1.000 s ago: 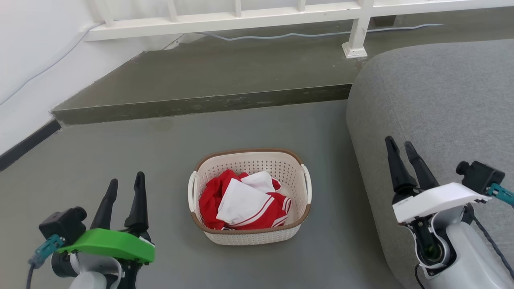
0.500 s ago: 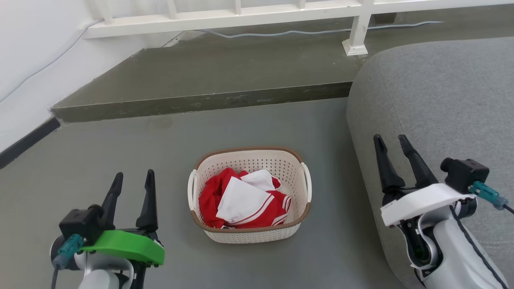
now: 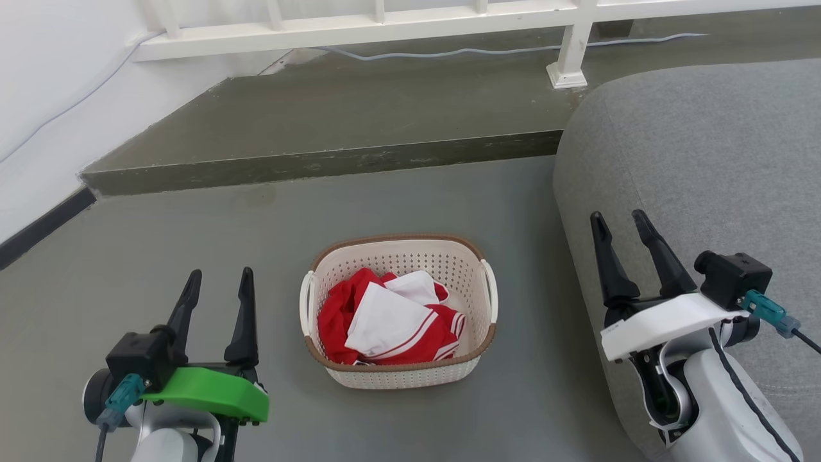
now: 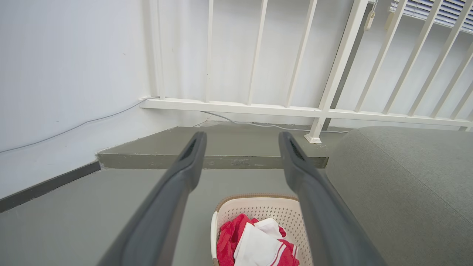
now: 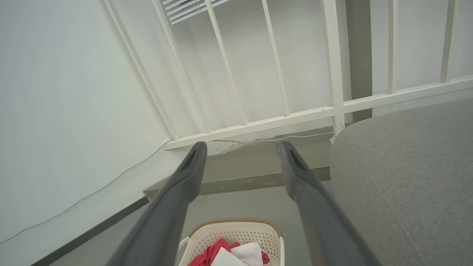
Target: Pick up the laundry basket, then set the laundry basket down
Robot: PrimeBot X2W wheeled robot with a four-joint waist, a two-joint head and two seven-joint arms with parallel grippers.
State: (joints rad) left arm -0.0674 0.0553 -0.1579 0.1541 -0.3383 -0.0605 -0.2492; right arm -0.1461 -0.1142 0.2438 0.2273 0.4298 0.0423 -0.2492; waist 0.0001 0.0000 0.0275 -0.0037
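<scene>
both arms have drawn inward since a second ago: our left gripper point(image 3: 220, 274) has come right and a little up the head view, and our right gripper point(image 3: 617, 215) has come left. the basket point(image 3: 404, 377) lies where it did.

our left gripper is spread, its two fingers well apart with nothing between them. our right gripper is spread too, and empty. neither one touches the basket.

the basket stands upright on the grey floor point(image 3: 449, 199), between our two grippers and a little further up the head view than their bodies. red and white clothes point(image 3: 385, 321) lie crumpled inside it, below the brown rim. its white handles point(image 3: 492, 292) stand at the left and right sides. our left gripper is to its left, apart from it. our right gripper is to its right, seen in front of the edge of the grey sofa point(image 3: 693, 147), which is just beside the basket's right side.

beyond the basket a low step point(image 3: 359, 109) rises from the floor, with a white railing point(image 3: 359, 29) along its far edge. from both wrists we see the basket low between our spread fingers.
</scene>
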